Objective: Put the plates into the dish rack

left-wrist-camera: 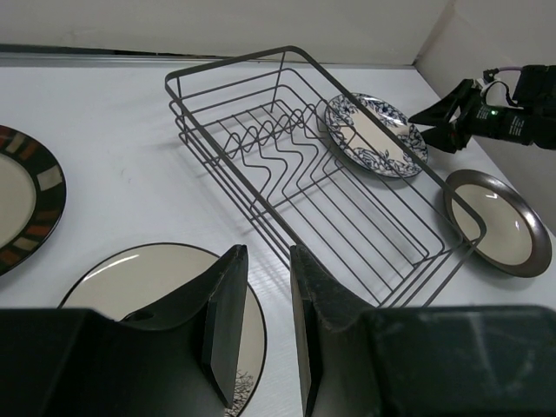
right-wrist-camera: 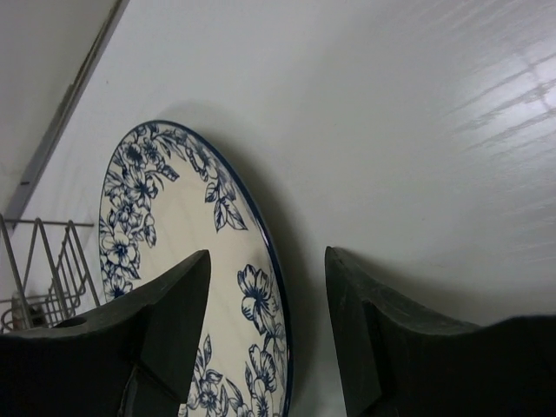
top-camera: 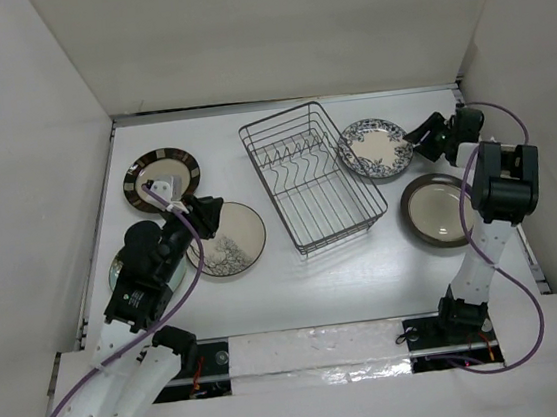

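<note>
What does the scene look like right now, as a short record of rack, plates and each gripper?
dish rack: table centre, no plates in it
blue floral plate: right of rack, farther back
grey-brown rimmed plate: right of rack, nearer
striped-rim plate: far left
tree plate: left of rack
right gripper: open, astride floral plate's rim
left gripper: slightly open, empty, over tree plate's edge
</note>
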`<state>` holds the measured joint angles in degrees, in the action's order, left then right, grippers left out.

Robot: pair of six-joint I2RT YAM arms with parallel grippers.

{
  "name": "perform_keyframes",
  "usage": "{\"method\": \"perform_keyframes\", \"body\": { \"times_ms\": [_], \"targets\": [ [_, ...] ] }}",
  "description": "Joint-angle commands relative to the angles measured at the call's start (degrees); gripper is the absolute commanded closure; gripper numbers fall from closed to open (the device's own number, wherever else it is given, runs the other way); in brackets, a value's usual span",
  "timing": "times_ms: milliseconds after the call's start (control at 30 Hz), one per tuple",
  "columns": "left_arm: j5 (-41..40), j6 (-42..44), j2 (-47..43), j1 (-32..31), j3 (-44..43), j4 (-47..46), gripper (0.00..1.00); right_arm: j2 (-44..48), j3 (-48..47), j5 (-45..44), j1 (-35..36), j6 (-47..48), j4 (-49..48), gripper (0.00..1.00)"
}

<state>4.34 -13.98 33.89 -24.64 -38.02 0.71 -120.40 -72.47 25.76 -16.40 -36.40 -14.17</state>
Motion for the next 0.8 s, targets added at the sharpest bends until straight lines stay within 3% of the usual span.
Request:
{"method": "perform_keyframes", "body": {
  "times_ms": [0,300,500,567,667,767],
  "targets": [
    [0.9,0.2,-0.8,0.2,-2.4,-1.9,0.76,-1.8,-3.6,4.3,0.5,4.9,5.7,0.4],
    [0.1,0.2,-3.0,0.2,-2.3,-2.1,0.76,-5.9,-10.7,4.3,2.7,11.2,18.2,0.47],
    [-1.1,0.4,-4.4,0.2,-2.1,-2.1,0.76,-6.9,-10.5,6.1,2.2,9.5,16.5,0.71],
    [-1.6,0.4,-3.7,0.2,-2.2,-1.7,0.76,-5.6,-8.9,5.2,1.0,8.4,14.8,0.86],
    [-1.4,0.5,-3.4,0.2,-2.6,-1.3,0.76,-2.1,-5.9,3.2,0.5,6.3,10.1,1.0],
    [-2.0,0.4,-3.3,0.2,-2.3,-1.7,0.76,2.6,-0.9,-1.0,-0.7,4.2,5.2,1.0]
  ]
}}
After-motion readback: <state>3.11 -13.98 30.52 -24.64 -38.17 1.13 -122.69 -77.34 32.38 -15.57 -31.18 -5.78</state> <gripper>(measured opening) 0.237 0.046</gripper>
